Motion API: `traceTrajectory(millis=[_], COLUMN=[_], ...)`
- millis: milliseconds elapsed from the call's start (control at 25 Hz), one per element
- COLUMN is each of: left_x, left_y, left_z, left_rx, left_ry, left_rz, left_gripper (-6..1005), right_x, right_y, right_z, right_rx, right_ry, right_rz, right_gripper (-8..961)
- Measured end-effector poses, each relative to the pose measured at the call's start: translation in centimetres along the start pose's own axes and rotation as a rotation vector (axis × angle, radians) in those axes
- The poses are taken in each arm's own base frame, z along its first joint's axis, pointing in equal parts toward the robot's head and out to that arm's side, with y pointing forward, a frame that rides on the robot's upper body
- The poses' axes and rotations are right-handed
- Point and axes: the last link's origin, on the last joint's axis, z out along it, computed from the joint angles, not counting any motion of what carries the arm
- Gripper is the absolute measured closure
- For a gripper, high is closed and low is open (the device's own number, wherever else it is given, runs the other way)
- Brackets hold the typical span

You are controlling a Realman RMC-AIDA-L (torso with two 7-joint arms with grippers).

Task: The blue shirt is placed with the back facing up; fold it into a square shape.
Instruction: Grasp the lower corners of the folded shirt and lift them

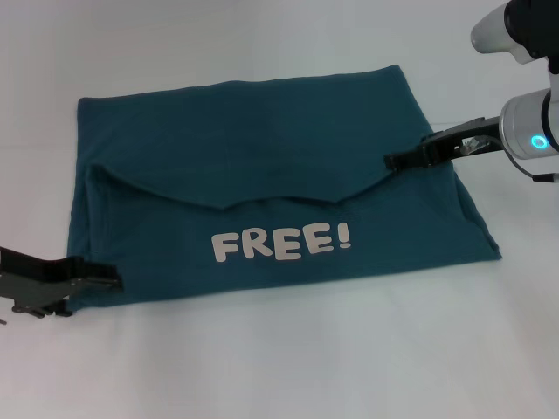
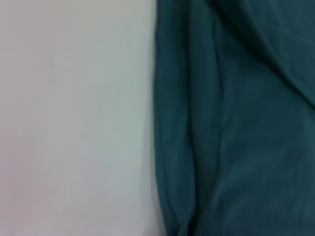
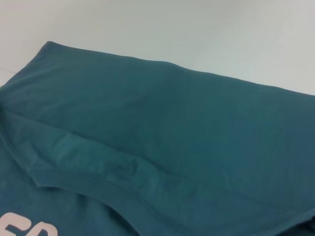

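Observation:
The blue shirt [image 1: 262, 166] lies flat on the white table, folded into a wide rectangle. Its far part is folded toward me as a flap whose hemmed edge [image 3: 98, 184] crosses the middle. Below the flap the white "FREE!" print [image 1: 281, 242] faces up. My left gripper [image 1: 109, 278] sits low at the shirt's near left corner, touching its edge. My right gripper [image 1: 393, 161] reaches in from the right, its tip over the right end of the flap. The left wrist view shows the shirt's side edge [image 2: 160, 147] against the bare table.
White tabletop [image 1: 279, 367] surrounds the shirt on all sides. The right arm's silver wrist with a lit blue ring [image 1: 534, 140] hangs over the table to the right of the shirt.

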Motion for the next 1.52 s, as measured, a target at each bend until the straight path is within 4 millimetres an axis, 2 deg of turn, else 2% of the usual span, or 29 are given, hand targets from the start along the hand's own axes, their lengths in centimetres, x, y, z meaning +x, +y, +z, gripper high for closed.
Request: traceTrajectory(millis=[160, 360, 680, 880, 1120, 1320, 1520], left_x=[0.1, 0.4, 0.5, 0.4, 0.2, 0.3, 0.5], left_y=[0.3, 0.5, 0.8, 0.8, 0.9, 1.0, 1.1], left_z=[0.1, 0.1, 0.3, 0.5, 0.7, 0.7, 0.7], left_rx=[-0.011, -0.032, -0.031, -0.035, -0.041, -0.046, -0.058], left_ry=[0.002, 0.024, 0.028, 0.025, 0.023, 0.029, 0.039], left_rz=[0.038, 0.051, 0.08, 0.091, 0.106, 0.119, 0.131], left_gripper=[65, 117, 320, 556, 786, 875, 875], right_x=[-0.1, -0.1, -0.2, -0.2, 0.1, 0.4, 0.7], right_y=[0.0, 0.1, 0.2, 0.2, -0.1, -0.2, -0.4], right_z=[-0.1, -0.1, -0.1, -0.1, -0.2, -0.5, -1.1], right_rx=[-0.001, -0.003, -0.005, -0.005, -0.001, -0.004, -0.007], right_ry=[-0.002, -0.003, -0.003, -0.004, -0.003, 0.006, 0.024], right_rz=[-0.001, 0.0, 0.005, 0.007, 0.029, 0.039, 0.056], right_gripper=[25, 25, 25, 26, 26, 25, 25])
